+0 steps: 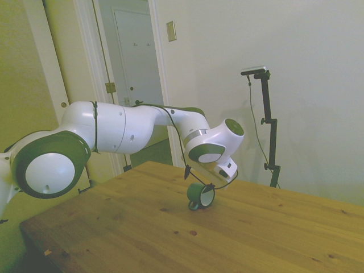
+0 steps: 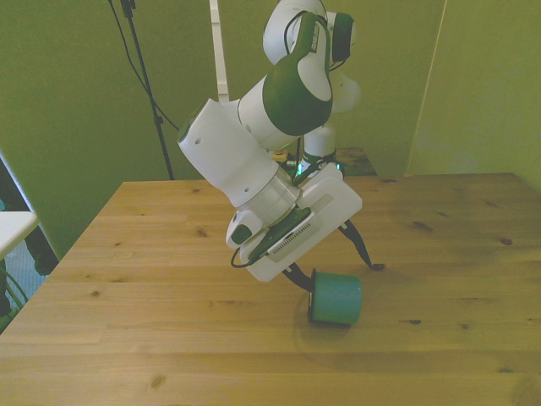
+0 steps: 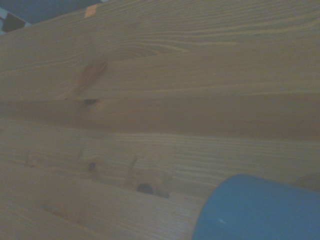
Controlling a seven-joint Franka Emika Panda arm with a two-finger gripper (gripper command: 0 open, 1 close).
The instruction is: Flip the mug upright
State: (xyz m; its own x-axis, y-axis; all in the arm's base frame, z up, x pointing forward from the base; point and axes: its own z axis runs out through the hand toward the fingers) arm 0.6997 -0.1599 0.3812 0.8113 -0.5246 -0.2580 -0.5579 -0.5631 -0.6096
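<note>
smooth teal mug (image 2: 336, 298) lies on its side mid-bench (image 2: 169, 279), knotty pine planks; jaws spread wide, one finger (image 2: 297, 277) touching its rim.

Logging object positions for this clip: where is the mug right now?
The mug lies on its side on the table, just right of centre in the front view, directly below the gripper, one of whose open fingers touches its rim.

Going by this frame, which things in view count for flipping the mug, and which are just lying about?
For the job:
- small teal-green enamel mug, lying on its side
- white two-finger gripper, open beside it

Just there:
- wooden table
- white door behind
</note>
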